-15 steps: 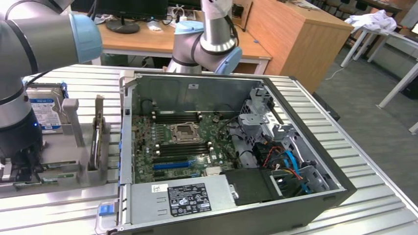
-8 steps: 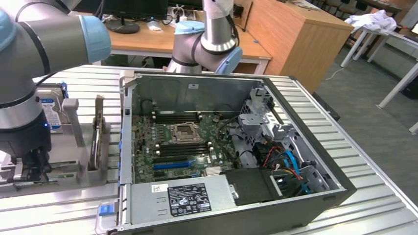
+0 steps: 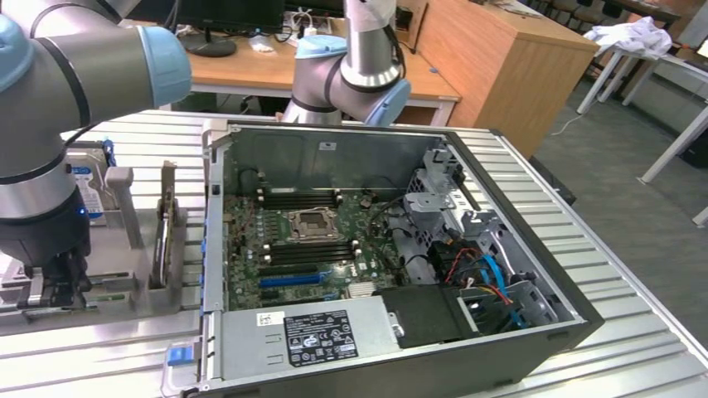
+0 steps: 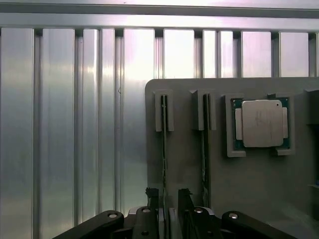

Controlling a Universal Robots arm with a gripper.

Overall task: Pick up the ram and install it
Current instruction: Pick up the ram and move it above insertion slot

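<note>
Desk [image 3: 133,141]: ribbed silver aluminium top carrying a grey holder and an open computer case, with office furniture behind it.
Ram [image 4: 163,144]: thin stick seen edge-on, standing in a narrow slot of the grey holder [image 4: 249,189], near the desk's edge at the exterior view's left.
Jaws: the gripper [image 4: 168,193] sits over one end of the ram, with a black finger [image 4: 151,193] on each side of it. The gap is a little wider than the stick, so they are narrowly apart. Whether either finger touches the stick cannot be told.
Second stick [image 4: 204,144]: edge-on in a parallel slot just beside the ram.
Processor [image 4: 261,123]: silver-lidded chip lying flat in a square pocket of the holder, beyond the second stick.
Arm [image 3: 66,124]: grey with pale blue caps, over the holder at the exterior view's left.
Hard drive [image 3: 94,186]: upright in the holder, partly behind the arm.
Computer case [image 3: 553,332]: lying open side up near the holder, with its motherboard [image 3: 321,240] and processor socket [image 3: 313,224] exposed.
Power supply [image 3: 315,336]: inside the case, at its near end.
</note>
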